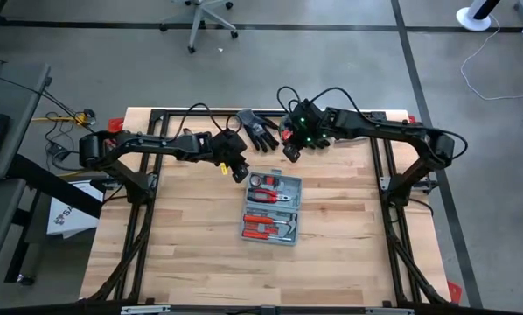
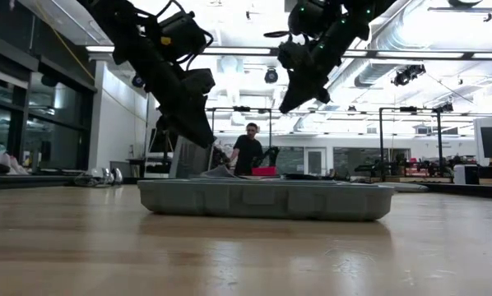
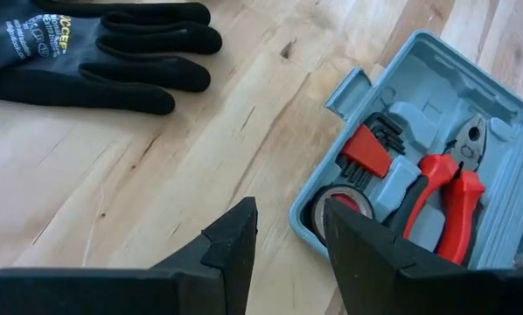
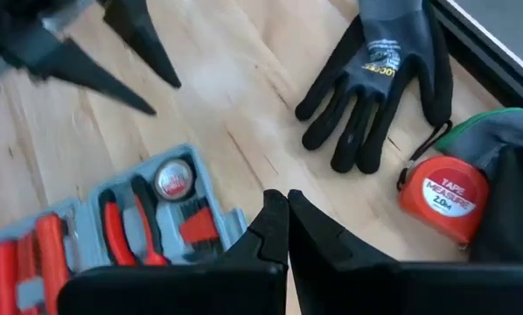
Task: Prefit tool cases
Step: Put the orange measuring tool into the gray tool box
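The tool case [image 1: 271,207] lies open and flat near the middle of the wooden table [image 1: 174,262], its moulded tray showing red-handled pliers [image 3: 449,197] and a small roll of tape [image 3: 340,207] at one corner. Take the case as the landmark: the left gripper [image 1: 237,169] hangs in the air just off its far-left corner, fingers apart with nothing between them, and the right gripper [image 1: 289,153] hovers a little beyond the case's far edge, its fingers pressed together and empty. To my eye the step in hand is the approach to the case, and to do it well the left arm should come down with one finger each side of the rim or the small latch tab [image 3: 349,92], squarely, so the light plastic does not skate across the smooth wood; the right arm could steady the opposite side. Beyond the case's far edge lie black gloves [image 1: 257,129], and beside them an orange tape measure [image 4: 442,200], close enough to snag a careless sweep. From table height the case's wall hides everything inside it. I cannot make out a hinge or tell whether the two halves are joined, and the smaller tools in the near half are too small to name. A person stands far behind in the room.
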`<state>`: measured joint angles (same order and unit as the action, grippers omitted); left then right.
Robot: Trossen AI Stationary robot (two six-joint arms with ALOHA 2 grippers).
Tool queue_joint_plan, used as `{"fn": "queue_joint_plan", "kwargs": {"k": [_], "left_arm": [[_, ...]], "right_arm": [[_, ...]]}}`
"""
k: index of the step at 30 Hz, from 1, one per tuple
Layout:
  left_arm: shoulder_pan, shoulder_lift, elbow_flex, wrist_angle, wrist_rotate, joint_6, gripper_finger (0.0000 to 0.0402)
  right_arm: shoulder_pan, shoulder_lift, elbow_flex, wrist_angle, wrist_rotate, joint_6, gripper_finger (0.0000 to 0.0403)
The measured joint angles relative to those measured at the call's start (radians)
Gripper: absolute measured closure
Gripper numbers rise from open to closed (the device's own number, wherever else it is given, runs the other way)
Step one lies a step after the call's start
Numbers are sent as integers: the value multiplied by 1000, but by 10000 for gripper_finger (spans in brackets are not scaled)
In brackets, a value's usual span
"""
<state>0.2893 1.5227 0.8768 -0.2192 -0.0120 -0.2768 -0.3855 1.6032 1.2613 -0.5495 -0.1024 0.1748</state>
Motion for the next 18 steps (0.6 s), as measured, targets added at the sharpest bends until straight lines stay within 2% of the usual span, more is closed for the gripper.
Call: {"fn": "queue_joint_plan", "kwargs": {"k": [4,11,18], "left_arm": [[0,0,0,0,0,0,275],[0,-1,0,0,0,0,275],[0,-1,1,0,0,0,275]], "right_arm": [[0,0,0,-67,-19,-26,403],[10,-9,0,-151,-160,-87,403],[21,-19,0,-150,-147,-149,403]]}}
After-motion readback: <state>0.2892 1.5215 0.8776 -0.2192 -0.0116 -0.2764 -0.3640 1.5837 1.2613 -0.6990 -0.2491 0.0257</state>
